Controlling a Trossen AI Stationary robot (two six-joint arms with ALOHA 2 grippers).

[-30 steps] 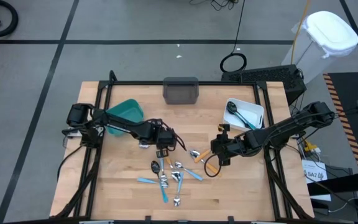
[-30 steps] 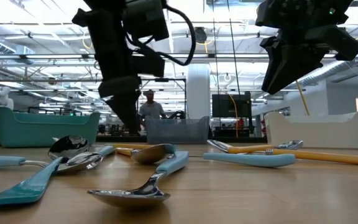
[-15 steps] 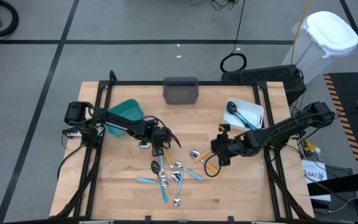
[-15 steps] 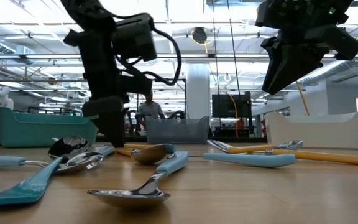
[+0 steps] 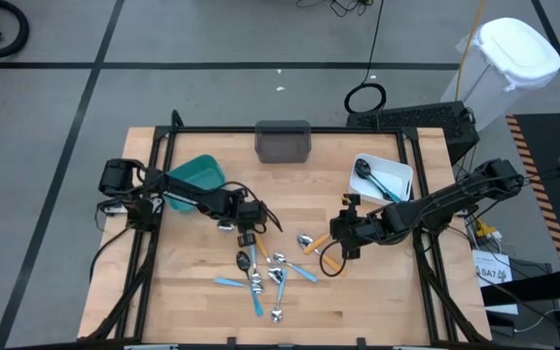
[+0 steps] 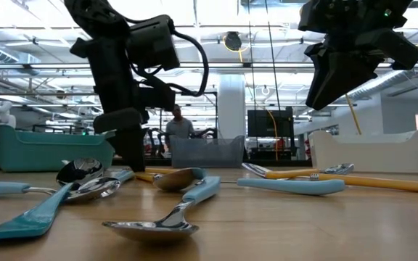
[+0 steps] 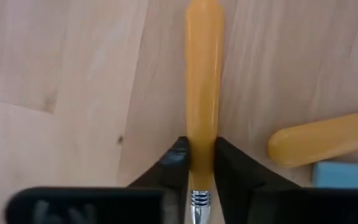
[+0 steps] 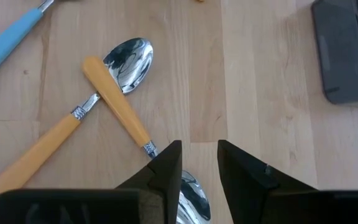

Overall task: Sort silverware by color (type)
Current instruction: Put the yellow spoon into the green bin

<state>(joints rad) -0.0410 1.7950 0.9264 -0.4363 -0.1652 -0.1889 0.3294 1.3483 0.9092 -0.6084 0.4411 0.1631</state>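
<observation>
Wood desk [image 5: 397,292], cutlery pile mid-front, 3 bins at back.
Desk = pale planks w/ black frame, on grey floor [image 5: 212,39] w/ dark tape lines; low view shows an open lab hall behind, a person [image 6: 177,130] standing far back. Teal bin [image 5: 198,178] back-left, contents not visible; grey bin [image 5: 283,142] back-centre, looks dark, cannot tell contents; white bin [image 5: 384,177] back-right holds a black spoon [image 5: 366,171] + blue-handled piece. Silverware [image 5: 268,272] lies loose on desk between the arms, blue and orange handles. Left tool [image 7: 197,168] down at desk, fingers clamped on orange handle [image 7: 202,74]. Right tool [image 8: 199,163] hovers above two crossed orange-handled spoons [image 8: 114,93], fingers a little apart, holding nothing.
</observation>
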